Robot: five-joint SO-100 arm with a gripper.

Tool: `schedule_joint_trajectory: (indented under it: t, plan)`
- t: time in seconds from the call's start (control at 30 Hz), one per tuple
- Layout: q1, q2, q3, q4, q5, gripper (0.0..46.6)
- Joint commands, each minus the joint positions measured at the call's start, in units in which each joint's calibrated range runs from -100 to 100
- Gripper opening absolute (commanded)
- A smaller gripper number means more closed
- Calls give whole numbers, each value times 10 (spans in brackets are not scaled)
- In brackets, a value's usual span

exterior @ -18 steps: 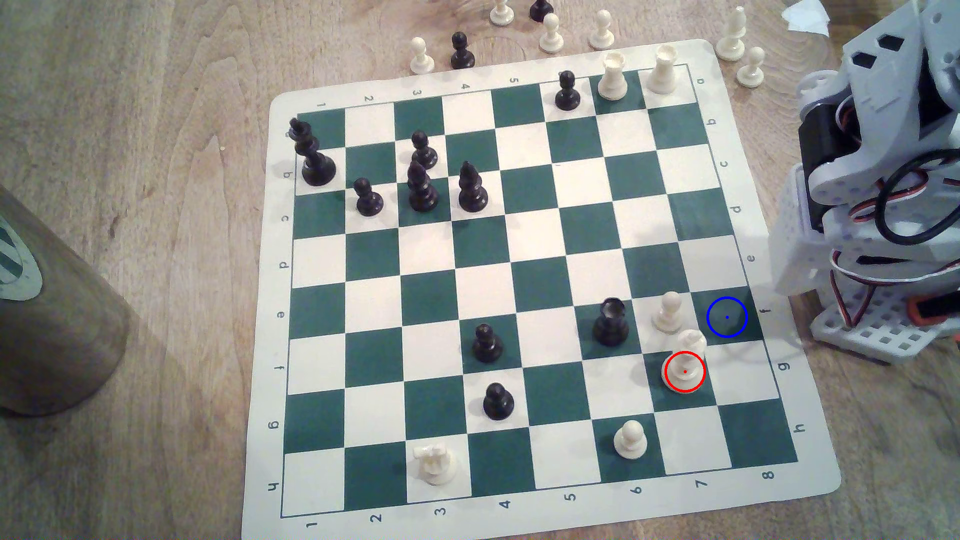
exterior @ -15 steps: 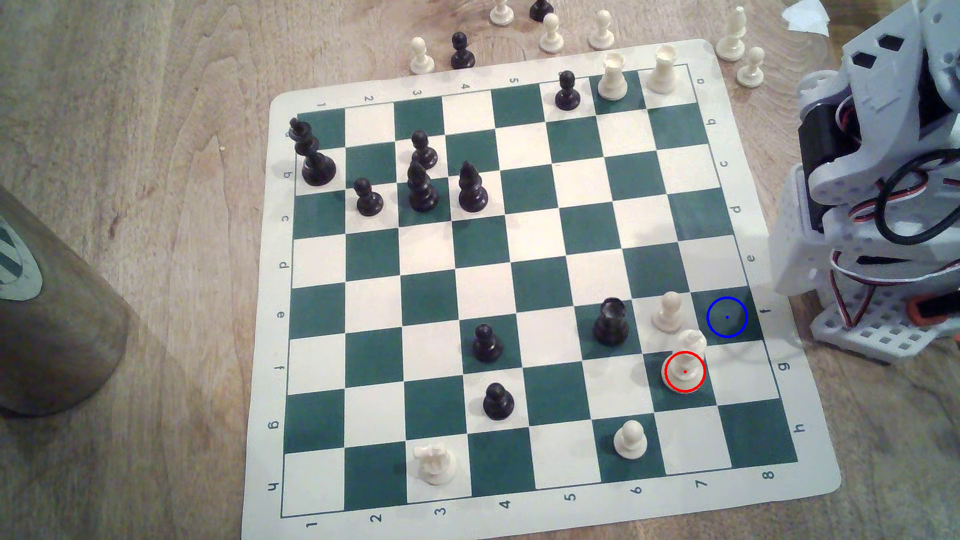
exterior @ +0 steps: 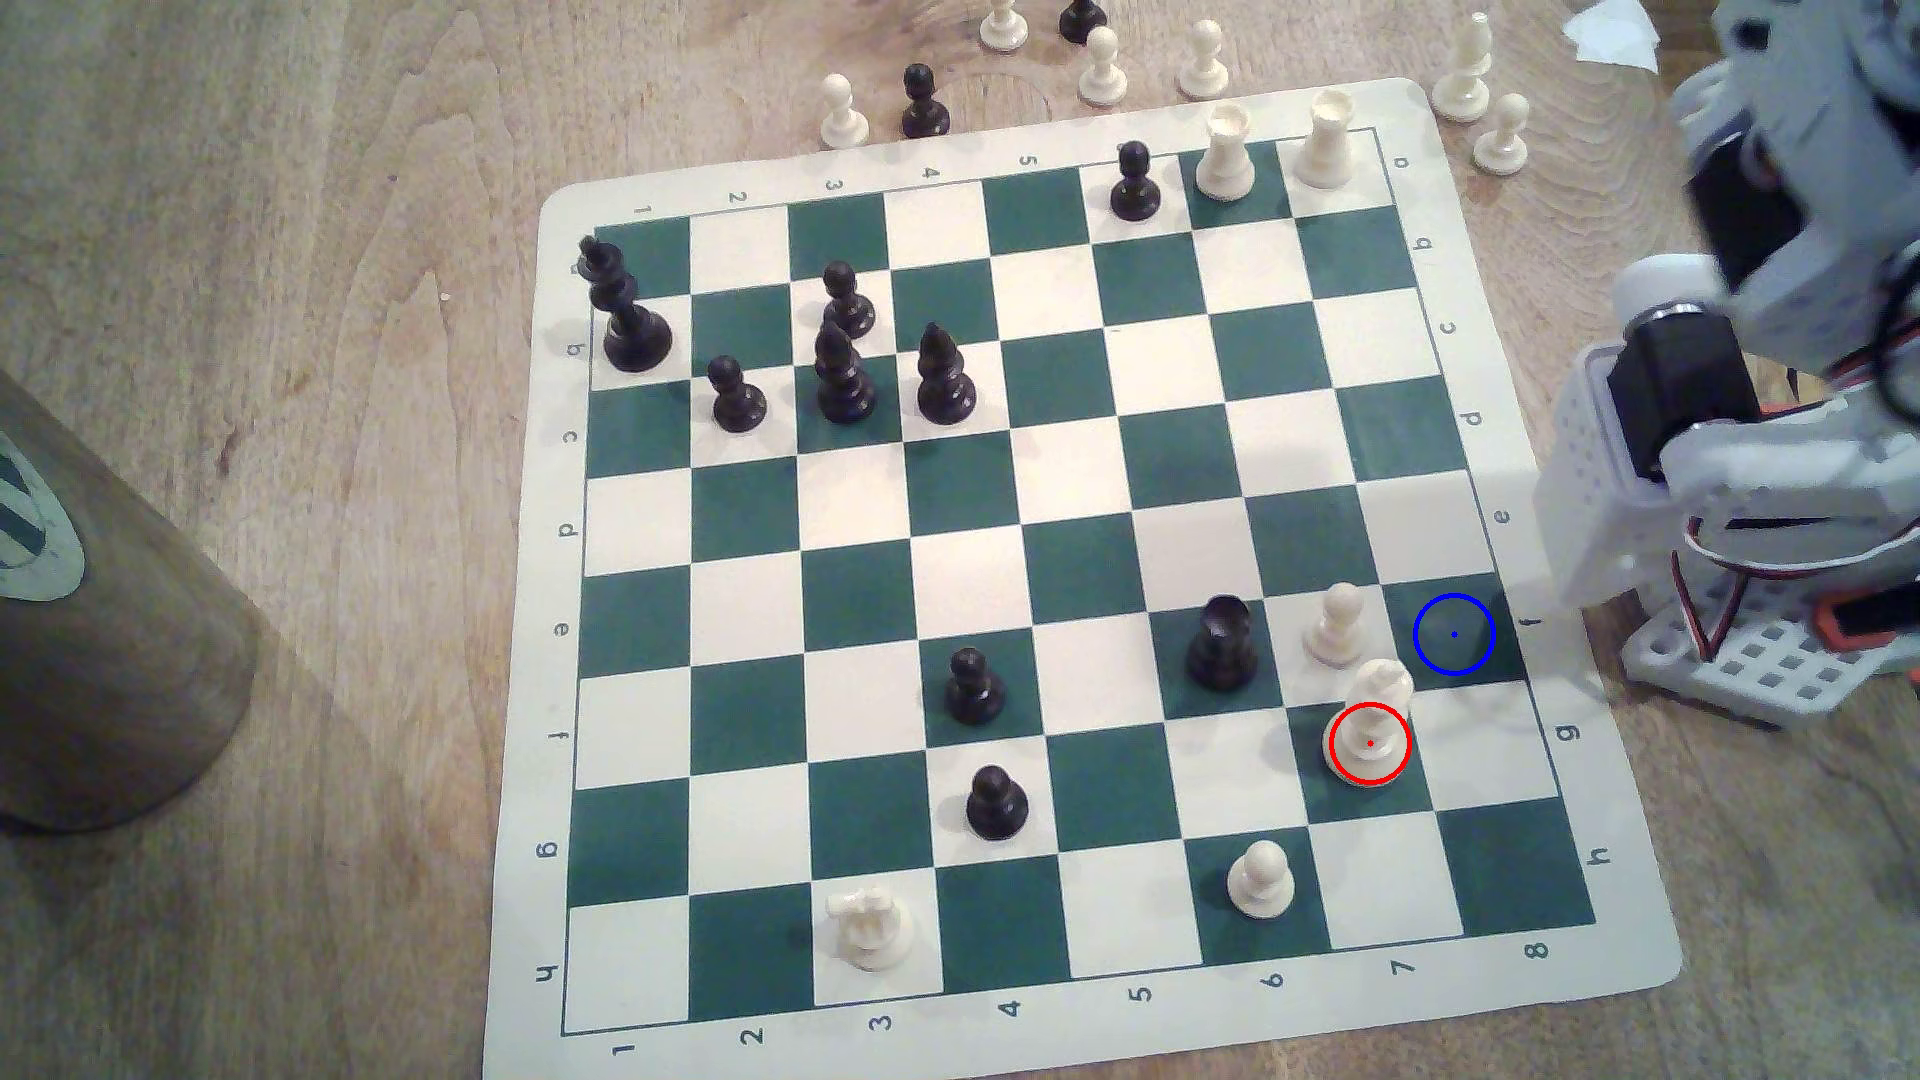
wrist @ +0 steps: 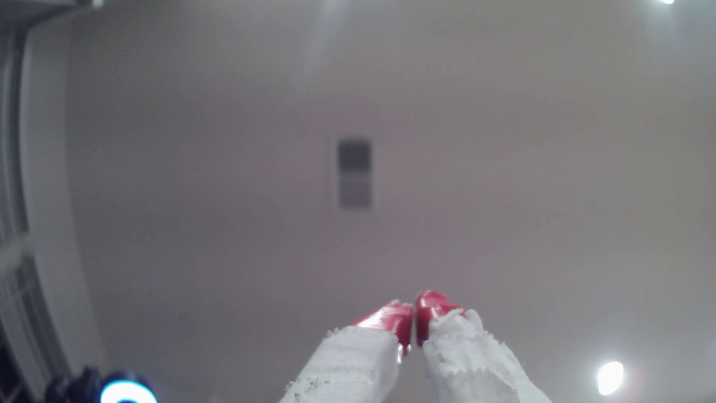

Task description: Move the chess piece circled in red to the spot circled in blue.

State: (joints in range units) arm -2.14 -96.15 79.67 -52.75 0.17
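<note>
Fingers (wrist: pixel 414 317) pressed together, empty; arm (exterior: pixel 1766 312) has shifted while pieces stayed put.

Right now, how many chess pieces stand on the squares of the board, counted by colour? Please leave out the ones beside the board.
Black pieces: 9
Cream pieces: 6, with the chess piece circled in red among them
Total on the board: 15
</note>
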Motion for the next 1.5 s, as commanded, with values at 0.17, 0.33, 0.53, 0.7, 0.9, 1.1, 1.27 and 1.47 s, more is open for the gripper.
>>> schedule_joint_trajectory:
  t: [0.17, 0.33, 0.53, 0.7, 0.9, 1.1, 1.27, 1.47]
  plan:
    - [-22, 5, -173, 310, 0, 2]
    - [-27, 6, -245, 522, -2, 2]
    - [-19, 5, -337, 786, -11, 2]
    - [-75, 17, -399, 983, -17, 2]
    - [-112, 73, -458, 1238, -32, 2]
    - [-185, 127, -482, 1436, -54, 2]
    - [-200, 152, -488, 1515, -55, 9]
    - [-205, 181, -442, 1527, -56, 40]
